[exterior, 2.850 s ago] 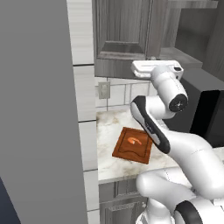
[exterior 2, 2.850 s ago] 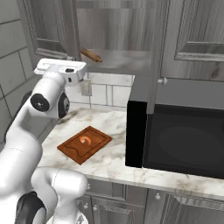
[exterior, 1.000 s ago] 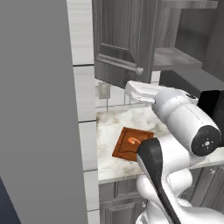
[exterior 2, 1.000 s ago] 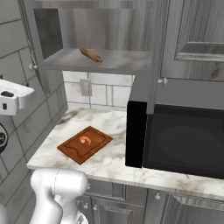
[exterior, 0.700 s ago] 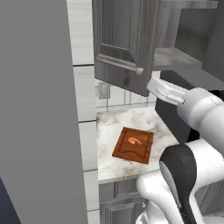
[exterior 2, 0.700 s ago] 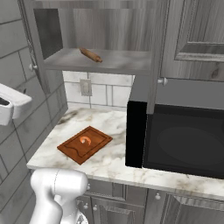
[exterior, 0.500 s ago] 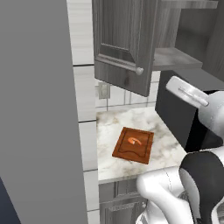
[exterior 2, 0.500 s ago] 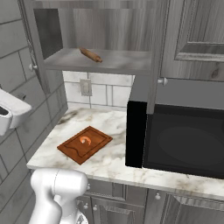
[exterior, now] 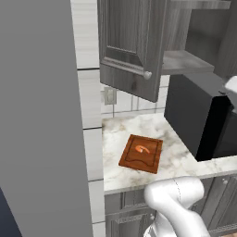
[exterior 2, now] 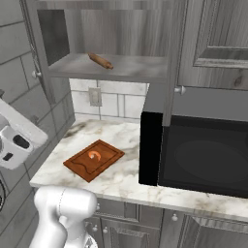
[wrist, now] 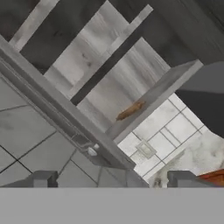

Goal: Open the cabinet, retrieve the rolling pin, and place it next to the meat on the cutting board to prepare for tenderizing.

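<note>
The cabinet stands open, its door swung out to the left with a round knob. On its grey shelf lies the brown rolling pin, which in the hand view sits far ahead of my fingers. Down on the counter lies the reddish cutting board with the small orange-pink meat on it. My gripper is open with nothing between its fingertips, well back from the shelf and beside the door's edge. My white hand hangs at the left, below shelf height.
A large black microwave fills the right of the marble counter, right under the cabinet's right half. A wall outlet sits on the tiled backsplash. A tall grey panel borders the left. Shut cabinet doors hang at upper right.
The cabinet door has swung fully open since the earliest frames. My hand has pulled away from the door, back and down, and the arm has swung aside.
</note>
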Robot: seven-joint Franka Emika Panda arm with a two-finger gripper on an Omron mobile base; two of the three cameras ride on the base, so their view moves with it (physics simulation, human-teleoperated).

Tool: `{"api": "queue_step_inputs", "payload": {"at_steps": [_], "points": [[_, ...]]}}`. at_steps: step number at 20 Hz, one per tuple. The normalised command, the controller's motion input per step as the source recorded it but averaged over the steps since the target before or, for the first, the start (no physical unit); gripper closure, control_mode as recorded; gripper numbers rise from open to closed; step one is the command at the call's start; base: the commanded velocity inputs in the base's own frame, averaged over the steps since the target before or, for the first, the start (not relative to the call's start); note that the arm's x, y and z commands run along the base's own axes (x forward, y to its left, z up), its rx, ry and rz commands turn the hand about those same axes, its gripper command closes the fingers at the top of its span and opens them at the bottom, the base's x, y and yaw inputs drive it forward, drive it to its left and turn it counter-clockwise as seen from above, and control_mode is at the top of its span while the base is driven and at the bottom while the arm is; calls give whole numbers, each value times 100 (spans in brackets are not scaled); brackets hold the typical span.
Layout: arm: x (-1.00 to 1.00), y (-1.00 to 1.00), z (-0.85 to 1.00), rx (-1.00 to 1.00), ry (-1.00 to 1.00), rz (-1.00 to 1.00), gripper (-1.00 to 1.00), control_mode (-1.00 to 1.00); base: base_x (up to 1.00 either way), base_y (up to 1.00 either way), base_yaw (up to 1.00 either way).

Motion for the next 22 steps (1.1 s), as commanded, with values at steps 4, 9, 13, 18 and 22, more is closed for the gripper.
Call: {"api": "queue_step_inputs", "payload": {"at_steps": [4, 9, 13, 18, 22], "points": [[41, -15, -1, 28, 10, 20, -100, -100, 0, 0, 0], [68, -1, 0, 28, 10, 15, -100, -100, 0, 0, 0], [68, 0, -6, 25, 7, 8, -100, -100, 0, 0, 0], [59, 6, -18, 19, 3, 4, -100, -100, 0, 0, 0], [53, 18, -24, 11, 0, 2, -100, -100, 0, 0, 0]]}}
